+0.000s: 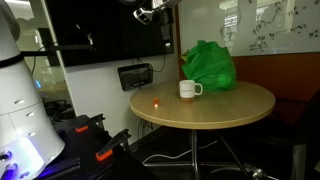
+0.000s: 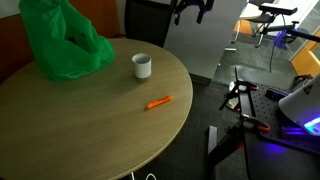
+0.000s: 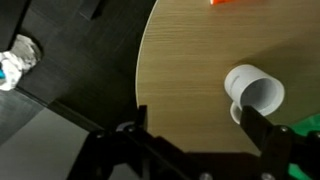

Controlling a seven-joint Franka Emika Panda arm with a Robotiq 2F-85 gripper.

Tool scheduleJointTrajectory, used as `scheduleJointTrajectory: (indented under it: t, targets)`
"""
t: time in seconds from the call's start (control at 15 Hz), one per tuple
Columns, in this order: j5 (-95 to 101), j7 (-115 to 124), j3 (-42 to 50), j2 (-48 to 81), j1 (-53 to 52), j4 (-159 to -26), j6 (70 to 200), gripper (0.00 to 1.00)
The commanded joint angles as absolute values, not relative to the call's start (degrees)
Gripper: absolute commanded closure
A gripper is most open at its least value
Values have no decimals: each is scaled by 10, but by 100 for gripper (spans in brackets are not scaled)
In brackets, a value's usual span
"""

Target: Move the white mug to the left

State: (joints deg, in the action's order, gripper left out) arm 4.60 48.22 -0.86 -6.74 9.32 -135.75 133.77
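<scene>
**White mug [image 1: 189, 89]: upright on table, off-centre to the open fingers**

Location: on the round table [image 2: 90, 130], near the green bag [image 2: 60, 40], well below the gripper [image 3: 200, 125].
Fingers: spread wide, holding nothing.
Bearing: in the wrist view the mug lies just past the tip of the bag-side finger [image 3: 262, 128], not between the pair. A sideways shift looks needed before descent.
Axis: vertical, mouth up.
Handle: appears turned toward the fingers.
</scene>
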Motion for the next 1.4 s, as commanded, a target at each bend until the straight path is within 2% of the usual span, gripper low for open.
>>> scheduleJointTrajectory:
  t: [0.0,0.67,1.33]
  targets:
    - [84,614,-3,15,82,-1307,1317,0]
    - [67,707,57,226,-5,-1131,1303,0]
    - [43,685,65,246,-12,-1116,1319,0]
